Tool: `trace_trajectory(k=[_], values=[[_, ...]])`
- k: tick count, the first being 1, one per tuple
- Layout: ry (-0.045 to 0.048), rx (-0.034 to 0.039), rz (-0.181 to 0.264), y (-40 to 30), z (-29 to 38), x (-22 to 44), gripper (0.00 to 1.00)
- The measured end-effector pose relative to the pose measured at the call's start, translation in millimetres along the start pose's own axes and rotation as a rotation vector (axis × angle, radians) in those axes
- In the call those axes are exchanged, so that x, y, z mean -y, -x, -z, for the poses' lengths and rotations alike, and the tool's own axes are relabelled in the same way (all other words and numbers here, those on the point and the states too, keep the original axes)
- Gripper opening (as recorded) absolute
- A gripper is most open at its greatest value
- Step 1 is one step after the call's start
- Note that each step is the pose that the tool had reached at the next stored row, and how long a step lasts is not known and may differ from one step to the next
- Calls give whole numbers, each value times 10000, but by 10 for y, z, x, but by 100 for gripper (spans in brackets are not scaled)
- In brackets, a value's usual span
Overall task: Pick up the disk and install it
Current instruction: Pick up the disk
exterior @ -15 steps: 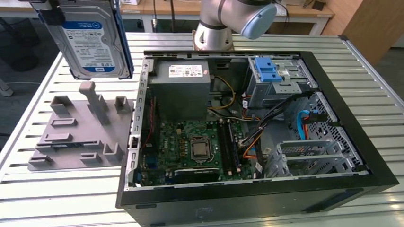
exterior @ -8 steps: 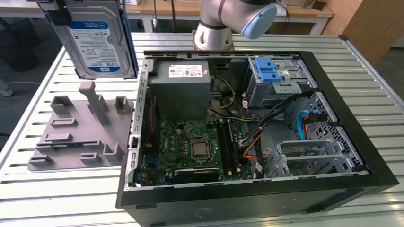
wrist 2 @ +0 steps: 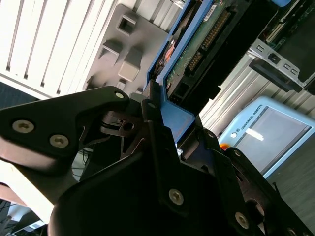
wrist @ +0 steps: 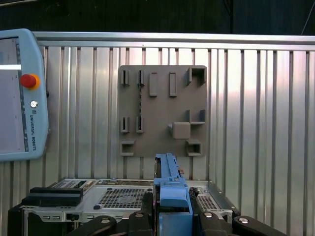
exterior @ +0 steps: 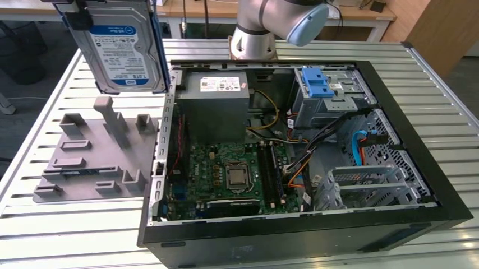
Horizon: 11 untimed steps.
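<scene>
Your gripper (wrist: 173, 220) clamps the disk (exterior: 123, 50) by its blue rails, so it hangs upright. You hold it above the grey fixture (exterior: 90, 154), clear of the case (exterior: 299, 238).

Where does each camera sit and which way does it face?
Exterior view: off-arm, high, looking down on the open black computer case and grey slotted plate; silver arm shows.
First wrist view: wrist-mounted, facing straight down at that plate; black hand shows.
Second wrist view: wrist-mounted, looking along the hand shut on the blue-railed hard disk.
Shared: all show disk and plate.
</scene>
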<state>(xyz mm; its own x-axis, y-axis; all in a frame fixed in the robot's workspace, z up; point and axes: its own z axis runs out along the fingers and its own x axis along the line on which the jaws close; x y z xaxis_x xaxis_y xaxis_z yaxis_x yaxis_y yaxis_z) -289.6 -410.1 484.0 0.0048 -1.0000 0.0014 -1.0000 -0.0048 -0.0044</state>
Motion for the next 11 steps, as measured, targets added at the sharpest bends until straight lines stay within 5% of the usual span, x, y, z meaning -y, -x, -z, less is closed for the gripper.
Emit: trace_trajectory(k=[11], values=[[1,0,0,-1,0,110,36]])
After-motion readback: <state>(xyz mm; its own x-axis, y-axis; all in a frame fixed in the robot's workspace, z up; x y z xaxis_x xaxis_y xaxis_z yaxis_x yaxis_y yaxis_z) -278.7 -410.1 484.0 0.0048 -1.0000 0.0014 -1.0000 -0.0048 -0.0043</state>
